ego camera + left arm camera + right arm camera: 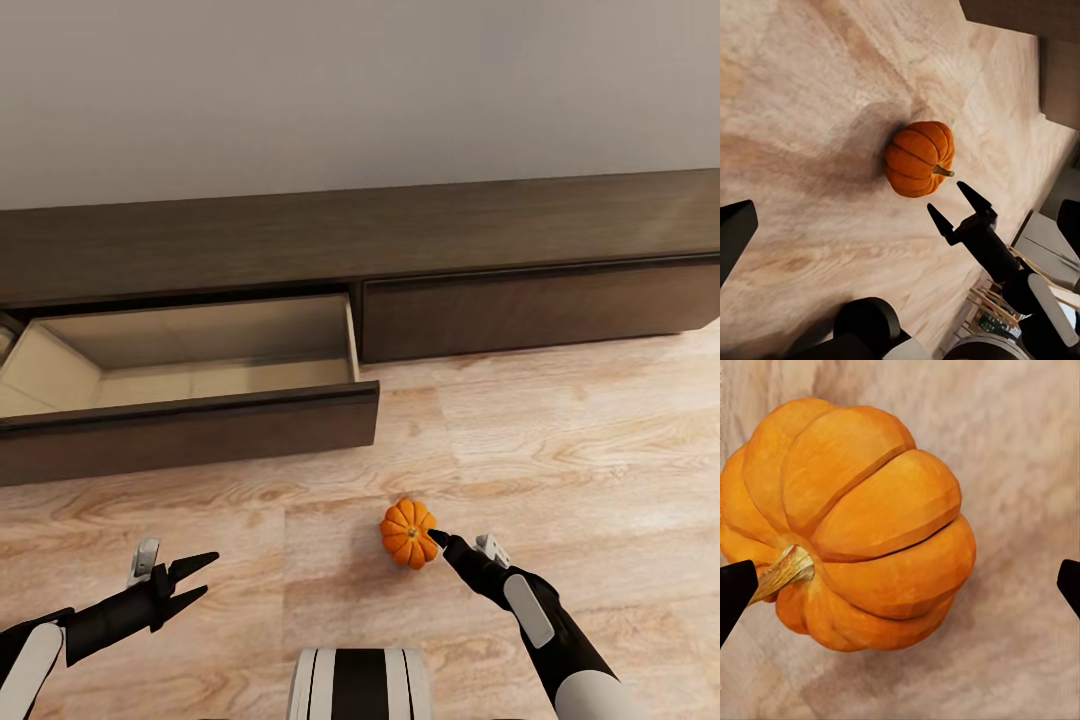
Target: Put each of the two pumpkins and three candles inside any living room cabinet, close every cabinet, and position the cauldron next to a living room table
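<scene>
**Right gripper spread at a pumpkin on the floor, drawer open beyond**

From the head camera, we see our right gripper (437, 537) low over the wooden floor (560, 440), its tip at the edge of a pumpkin (408, 533) that sits on the boards just ahead of it. Beyond the pumpkin, the cabinet (400, 235) runs along the wall, with one drawer (190, 430) pulled out, showing a pale interior. Our left gripper (195, 578) hovers over bare floor with its fingers apart, well to the left of the pumpkin.

From the left wrist camera, we see the pumpkin (919, 159) lying on its side with the stem pointing toward the right gripper (958, 204), whose two fingers are parted just short of it.

From the right wrist camera, the pumpkin (847, 521) lies directly ahead, between our two fingertips (735, 592), which stand wide apart and do not clamp it.
</scene>
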You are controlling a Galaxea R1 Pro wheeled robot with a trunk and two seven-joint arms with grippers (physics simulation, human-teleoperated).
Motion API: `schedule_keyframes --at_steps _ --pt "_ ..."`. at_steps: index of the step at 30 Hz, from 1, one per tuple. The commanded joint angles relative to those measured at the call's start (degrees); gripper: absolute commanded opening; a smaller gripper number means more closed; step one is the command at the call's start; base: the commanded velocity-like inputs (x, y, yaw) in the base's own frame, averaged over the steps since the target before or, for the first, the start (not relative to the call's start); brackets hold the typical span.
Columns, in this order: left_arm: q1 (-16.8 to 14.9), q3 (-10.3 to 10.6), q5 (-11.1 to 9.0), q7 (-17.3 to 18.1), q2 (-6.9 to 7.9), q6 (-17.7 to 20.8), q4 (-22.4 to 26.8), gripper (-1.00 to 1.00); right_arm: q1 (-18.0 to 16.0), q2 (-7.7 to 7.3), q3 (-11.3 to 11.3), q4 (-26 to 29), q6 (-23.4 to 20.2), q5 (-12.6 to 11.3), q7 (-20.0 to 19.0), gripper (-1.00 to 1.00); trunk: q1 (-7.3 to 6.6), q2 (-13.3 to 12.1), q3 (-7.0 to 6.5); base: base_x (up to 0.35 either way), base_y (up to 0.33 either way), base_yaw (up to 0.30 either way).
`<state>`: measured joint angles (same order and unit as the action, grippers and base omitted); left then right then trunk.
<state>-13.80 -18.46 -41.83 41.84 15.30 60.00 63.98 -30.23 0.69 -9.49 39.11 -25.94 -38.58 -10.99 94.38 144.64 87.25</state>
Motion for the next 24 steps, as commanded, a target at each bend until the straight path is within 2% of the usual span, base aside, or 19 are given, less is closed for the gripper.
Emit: schedule_keyframes --at_steps 1,7,13,24 --pt "0.00 0.00 0.01 0.00 0.00 0.00 0.00 1.00 0.00 0.04 0.00 0.00 0.01 0.00 0.03 1.00 0.00 0.00 0.00 0.000 0.017 0.000" --pt "0.00 0.00 -0.01 0.00 0.00 0.00 0.00 1.00 0.00 0.01 0.00 -0.03 0.01 0.00 0.04 1.00 0.00 0.00 0.00 0.000 0.005 0.000" --pt "0.00 0.00 -0.01 0.00 0.00 0.00 0.00 1.00 0.00 0.02 0.00 -0.08 0.01 0.00 0.08 1.00 0.15 0.08 1.33 0.000 0.000 0.000" --pt "0.00 -0.08 -0.01 0.00 0.08 0.00 0.00 1.00 0.00 0.02 0.00 -0.09 0.01 0.00 0.01 1.00 0.15 0.08 1.33 0.010 0.010 0.000"
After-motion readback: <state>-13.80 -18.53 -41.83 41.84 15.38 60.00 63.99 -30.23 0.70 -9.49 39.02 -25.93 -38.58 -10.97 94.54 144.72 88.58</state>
